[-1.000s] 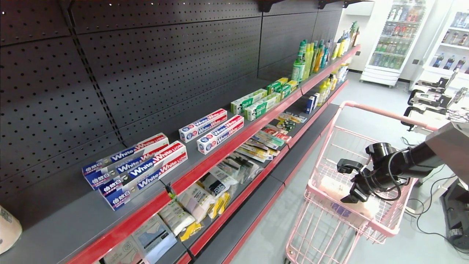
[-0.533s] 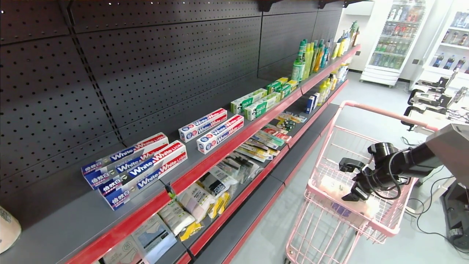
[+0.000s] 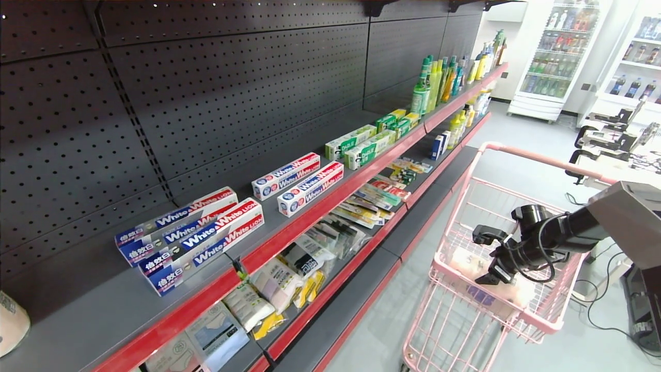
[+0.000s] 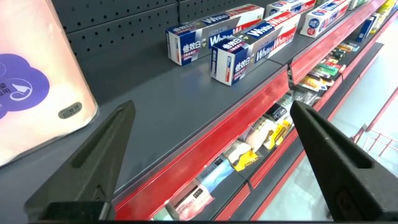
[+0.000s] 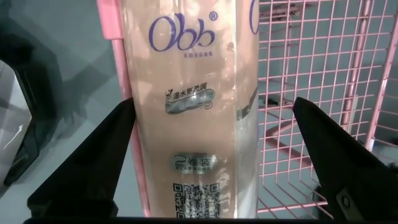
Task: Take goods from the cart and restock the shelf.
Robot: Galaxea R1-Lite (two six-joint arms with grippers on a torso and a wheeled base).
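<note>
At the near left, your left gripper (image 4: 211,104) hangs wide open over the shelf (image 4: 155,93), beside a shelved pack (image 4: 31,81). To the right, your right gripper (image 3: 486,257) has edged left; its jaws are spread wide either side of the tissue pack (image 5: 186,112) in the cart (image 3: 521,156).

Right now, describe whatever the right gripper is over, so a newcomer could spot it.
Find the pink cart beside the shelf. In its basket, under the open right gripper, lies a peach plastic-wrapped pack with purple print. A lookalike pack sits far left on the shelf; this one is in the cart.
</note>
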